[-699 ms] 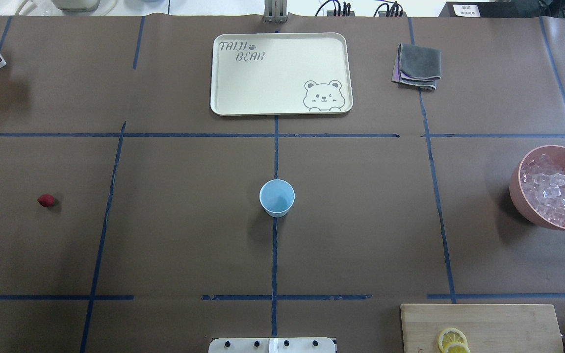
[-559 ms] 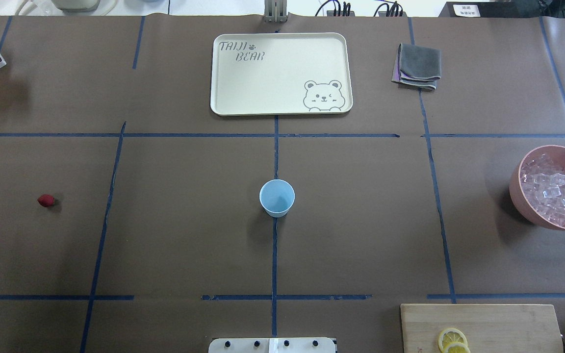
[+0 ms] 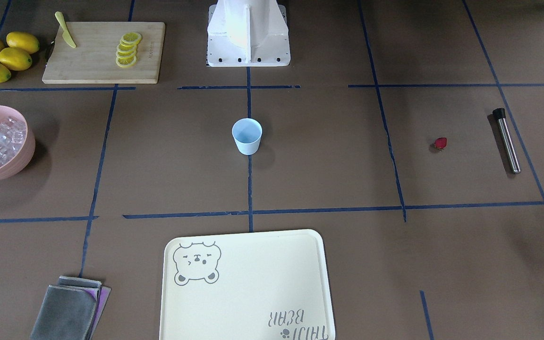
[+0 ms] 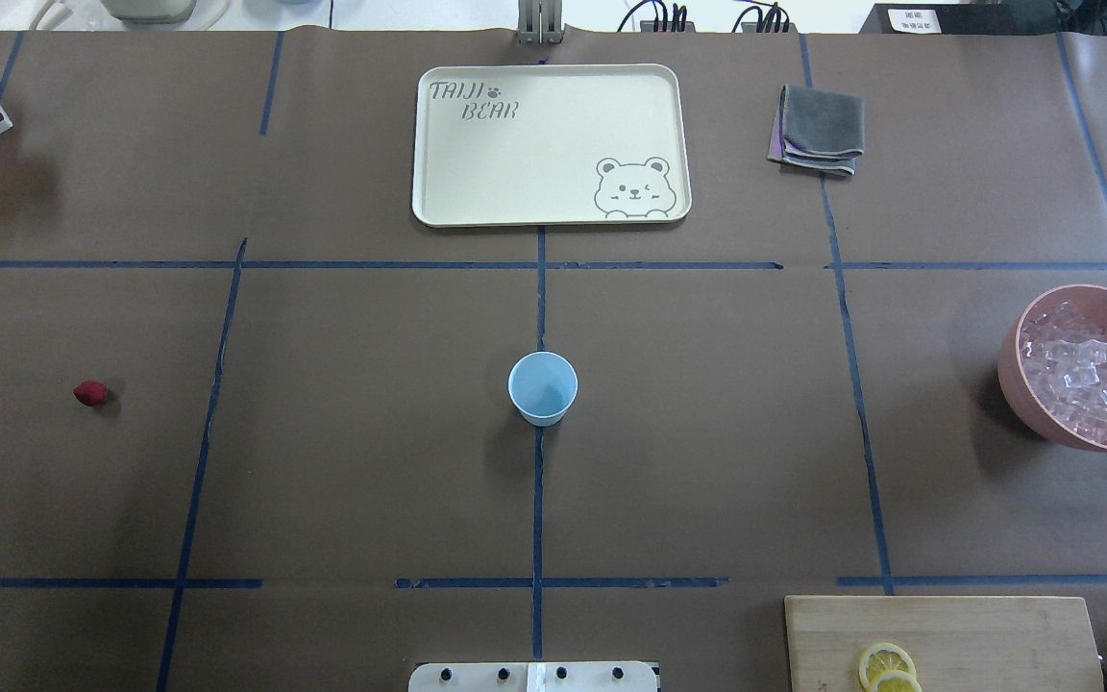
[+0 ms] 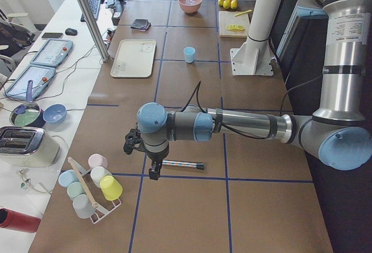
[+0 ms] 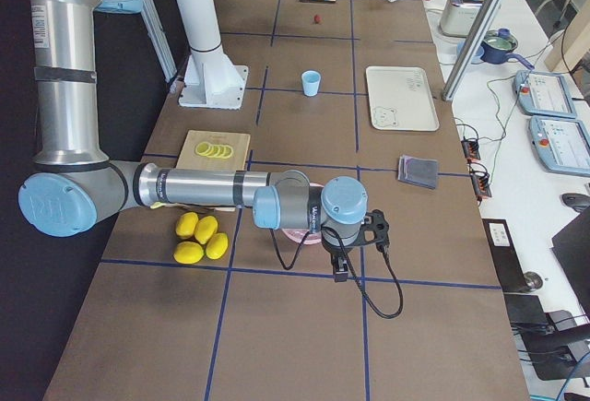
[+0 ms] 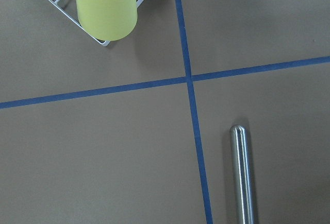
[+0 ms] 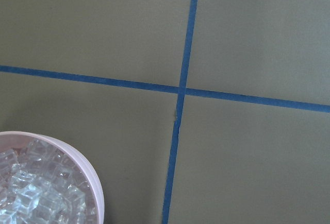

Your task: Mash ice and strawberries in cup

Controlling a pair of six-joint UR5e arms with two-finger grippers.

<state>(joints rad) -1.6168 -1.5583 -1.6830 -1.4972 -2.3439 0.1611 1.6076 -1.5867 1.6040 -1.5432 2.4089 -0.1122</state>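
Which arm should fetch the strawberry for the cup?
Left, probably. The strawberry lies on the robot's left side, near the metal muddler that the left gripper hovers over; the right gripper hangs far off by the pink ice bowl.

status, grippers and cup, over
Left gripper, right gripper at table ends, open or shut unclear. Cup empty; strawberry on table, ice in pink bowl. No obstruction seen near cup.

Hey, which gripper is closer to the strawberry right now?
Left. The left gripper hovers by the muddler, just beyond the strawberry on the robot's left. The right gripper is by the pink bowl at the table's opposite end.
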